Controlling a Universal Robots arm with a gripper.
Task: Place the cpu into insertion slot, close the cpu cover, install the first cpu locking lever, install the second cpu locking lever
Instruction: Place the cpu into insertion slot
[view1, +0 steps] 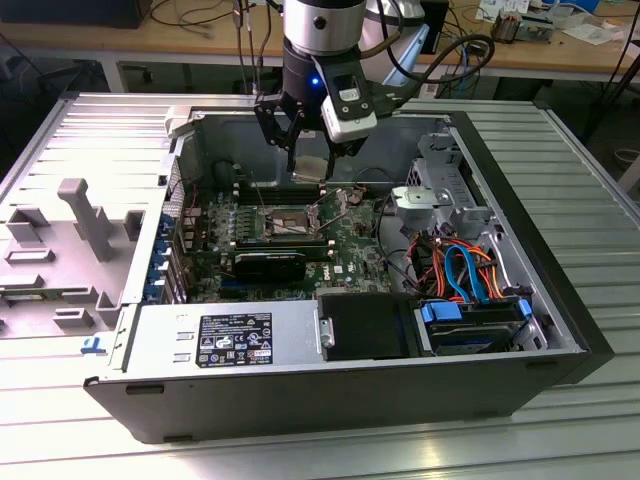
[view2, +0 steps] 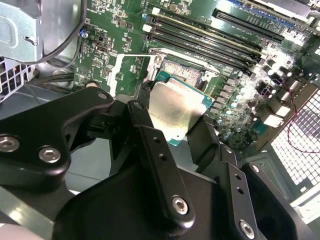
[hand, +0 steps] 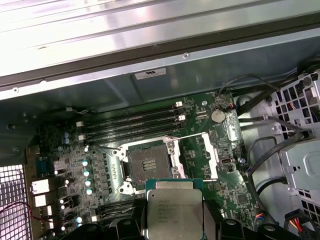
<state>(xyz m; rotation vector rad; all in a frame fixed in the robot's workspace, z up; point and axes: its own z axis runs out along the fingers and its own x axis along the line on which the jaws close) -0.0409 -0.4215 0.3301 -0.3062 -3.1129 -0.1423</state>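
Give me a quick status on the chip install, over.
Claw shut on the chip, held above the board. Socket bare, not yet filled. Cover flipped open beside it, out of the path.

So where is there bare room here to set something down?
Bare: ribbed table on the exterior view's right of the case, and the insertion slot, bordered by memory slots and open cpu cover. Crowded: cables by the drive bay; the jaws hold the cpu.
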